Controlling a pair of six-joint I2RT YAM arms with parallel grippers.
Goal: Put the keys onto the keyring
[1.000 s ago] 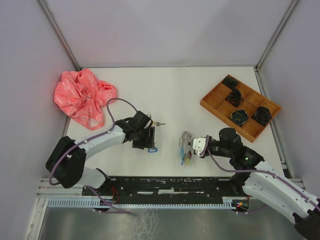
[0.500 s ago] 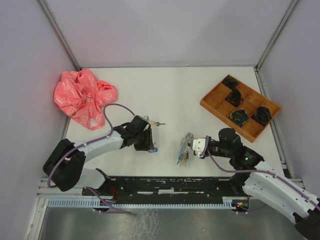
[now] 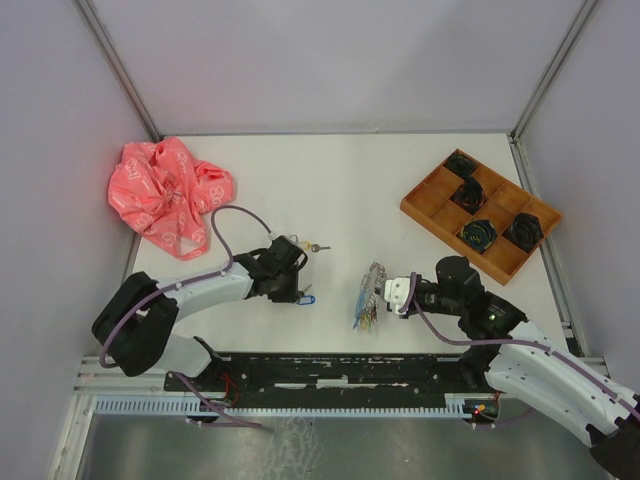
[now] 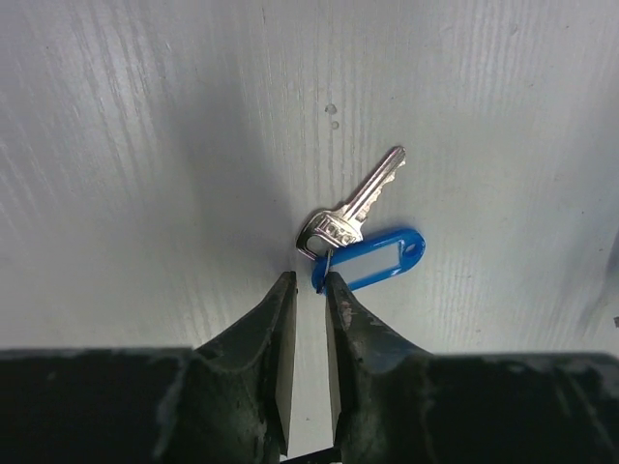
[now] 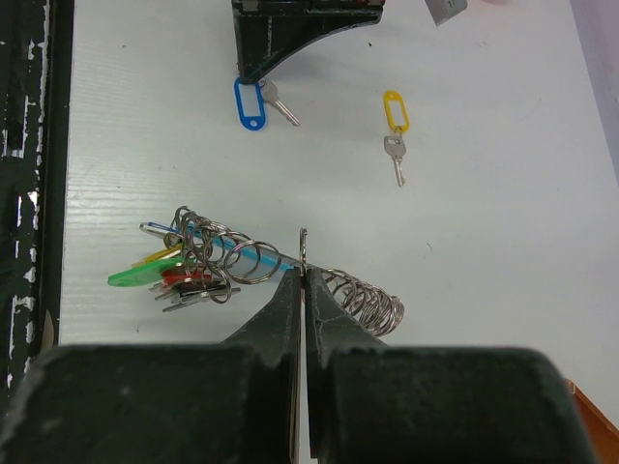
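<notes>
White bench point(image 3: 400, 190) carries the loose keys. Your left end effector point(image 4: 309, 282) sits low with a narrow, empty gap, its tips just beside the head of the blue-tagged key point(image 4: 353, 213), which lies flat. Your right end effector point(image 5: 303, 275) is clamped on 1 loop of the keyring point(image 5: 218, 253). Centre the left tips over the key head, widen slightly, then pinch squarely; flat metal will likely slip.

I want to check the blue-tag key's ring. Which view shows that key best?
Left wrist: the key lies large and central, just ahead of the left gripper. Right wrist shows it small and far; top external, only a blue speck.
</notes>
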